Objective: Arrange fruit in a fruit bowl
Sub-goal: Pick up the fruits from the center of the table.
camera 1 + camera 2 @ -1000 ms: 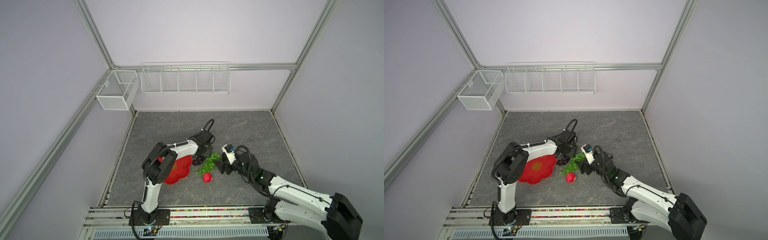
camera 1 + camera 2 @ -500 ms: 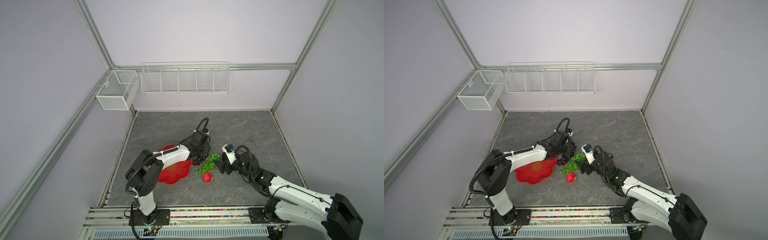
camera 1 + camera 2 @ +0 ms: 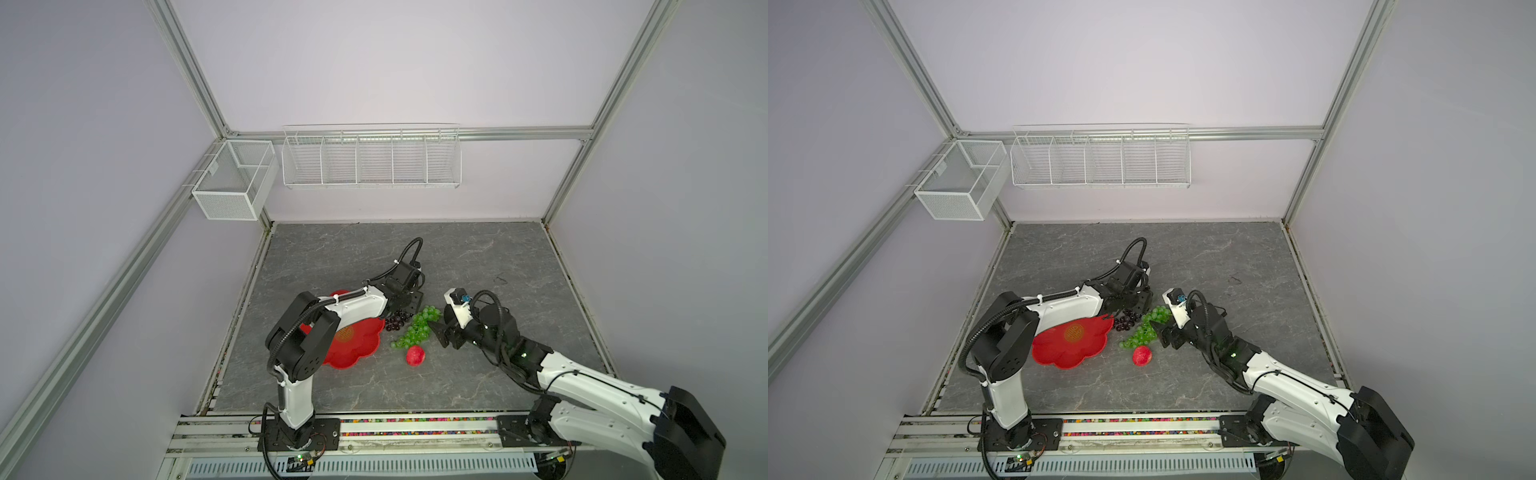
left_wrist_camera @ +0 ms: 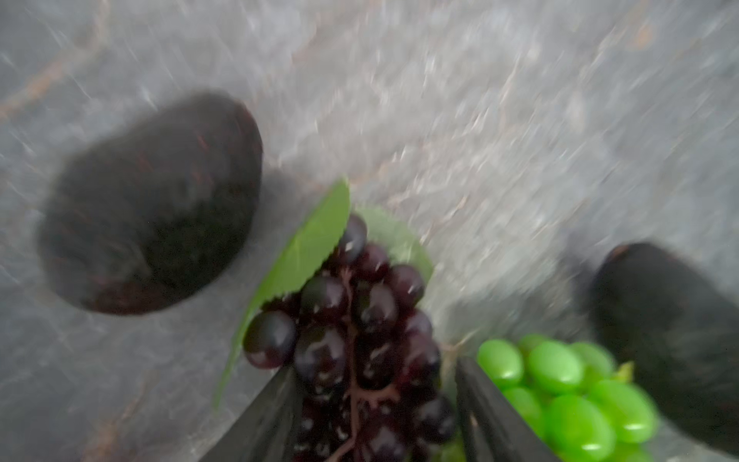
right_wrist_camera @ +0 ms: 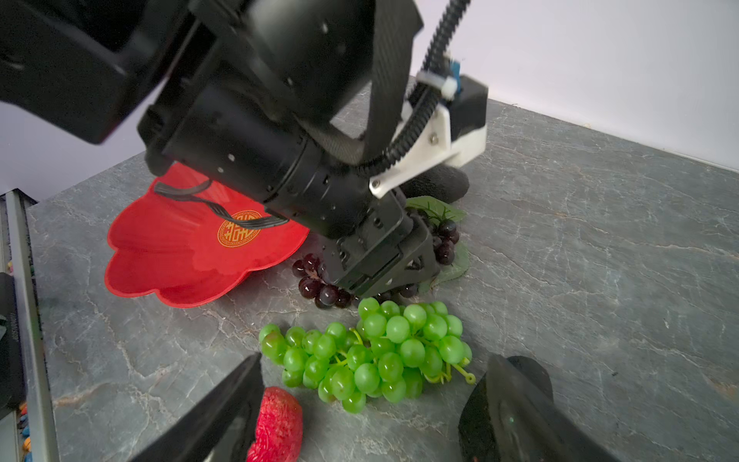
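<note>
- Where the left arm crosses it, part of the fruit bowl is hidden; it rests on the worktop.
- Just right of it, the left claw stands parted astride the dark purple grape bunch; pinching or not, I cannot tell. Two avocado pieces nearby are blurred.
- The right claw gapes wide, empty, near the green grape bunch; the red fruit is cut off.

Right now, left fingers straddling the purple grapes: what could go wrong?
1. The green grape bunch lies beside one of the left fingers; lifting the dark purple grape bunch may drag it along.
2. The right fingers stand open close to the left ones; the arms could collide.
3. The left arm overhangs the fruit bowl; it may knock it.
</note>
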`<state>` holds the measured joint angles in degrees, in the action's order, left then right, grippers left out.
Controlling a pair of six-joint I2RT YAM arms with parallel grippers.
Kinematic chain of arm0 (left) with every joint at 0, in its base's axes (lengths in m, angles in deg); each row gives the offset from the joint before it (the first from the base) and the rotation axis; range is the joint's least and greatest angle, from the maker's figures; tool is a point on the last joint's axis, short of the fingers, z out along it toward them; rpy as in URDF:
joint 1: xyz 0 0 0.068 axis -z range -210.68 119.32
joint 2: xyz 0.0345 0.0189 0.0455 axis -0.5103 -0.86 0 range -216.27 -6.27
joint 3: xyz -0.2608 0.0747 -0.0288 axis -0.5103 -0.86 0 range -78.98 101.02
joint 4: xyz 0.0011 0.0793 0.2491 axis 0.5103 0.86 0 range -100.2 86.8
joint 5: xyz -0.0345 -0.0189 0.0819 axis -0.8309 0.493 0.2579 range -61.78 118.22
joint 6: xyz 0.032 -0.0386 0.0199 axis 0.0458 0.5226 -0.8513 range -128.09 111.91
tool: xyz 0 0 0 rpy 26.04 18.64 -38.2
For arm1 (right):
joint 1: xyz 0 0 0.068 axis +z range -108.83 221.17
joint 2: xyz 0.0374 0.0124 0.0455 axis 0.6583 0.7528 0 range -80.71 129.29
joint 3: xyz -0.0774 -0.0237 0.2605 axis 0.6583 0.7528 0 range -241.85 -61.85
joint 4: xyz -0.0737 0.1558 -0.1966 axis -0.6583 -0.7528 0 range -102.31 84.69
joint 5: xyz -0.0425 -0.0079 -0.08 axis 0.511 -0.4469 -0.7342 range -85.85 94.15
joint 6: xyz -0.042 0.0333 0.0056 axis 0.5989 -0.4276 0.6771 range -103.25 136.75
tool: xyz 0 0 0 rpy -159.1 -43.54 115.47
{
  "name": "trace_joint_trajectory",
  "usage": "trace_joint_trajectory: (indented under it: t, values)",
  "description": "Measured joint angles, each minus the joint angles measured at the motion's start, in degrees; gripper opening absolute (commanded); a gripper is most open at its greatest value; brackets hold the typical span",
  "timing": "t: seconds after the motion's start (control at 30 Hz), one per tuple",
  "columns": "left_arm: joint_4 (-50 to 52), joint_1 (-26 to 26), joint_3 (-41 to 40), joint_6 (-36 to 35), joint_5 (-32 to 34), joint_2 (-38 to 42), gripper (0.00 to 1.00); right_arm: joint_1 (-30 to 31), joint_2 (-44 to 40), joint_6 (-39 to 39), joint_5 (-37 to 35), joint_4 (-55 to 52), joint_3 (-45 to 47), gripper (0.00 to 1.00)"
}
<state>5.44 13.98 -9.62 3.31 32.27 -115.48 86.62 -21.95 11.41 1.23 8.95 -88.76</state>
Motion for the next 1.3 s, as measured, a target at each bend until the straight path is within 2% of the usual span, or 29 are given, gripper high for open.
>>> trace_joint_trajectory:
  t: [0.17, 0.4, 0.53, 0.6, 0.67, 0.73, 1.03, 1.3]
  values:
    - [2.9, 0.0, 3.0, 1.1, 1.3, -3.0, 0.69, 0.0, 0.0, 0.0, 0.0, 0.0, 0.0, 0.88]
    - [4.0, -0.1, 8.3, 2.1, 2.3, -8.3, 0.63, -0.1, 0.0, 0.0, 0.0, 0.0, 0.0, 0.89]
    - [3.9, -0.3, 9.7, 2.5, 2.3, -9.2, 0.52, -0.3, 0.0, 0.0, 0.0, 0.0, 0.0, 0.89]
    - [3.9, -0.4, 9.8, 2.6, 1.9, -9.3, 0.42, -0.4, 0.0, 0.0, 0.0, 0.0, 0.0, 0.89]
    - [3.5, -0.6, 9.7, 2.6, 1.4, -9.3, 0.28, -0.4, 0.0, 0.0, 0.0, 0.0, 0.0, 0.88]
    - [2.1, -0.6, 8.9, 3.0, 0.5, -8.9, 0.21, -0.4, 0.0, 0.0, 0.0, 0.0, 0.0, 0.88]
    - [-4.4, -0.6, -0.2, 2.5, -1.6, -2.6, 0.15, -0.5, 0.0, 0.0, 0.0, 0.0, 0.0, 0.89]
    - [-13.8, -0.6, -11.2, 1.5, -0.6, 9.7, 0.11, -0.7, 0.0, 0.0, 0.0, 0.0, 0.0, 0.88]
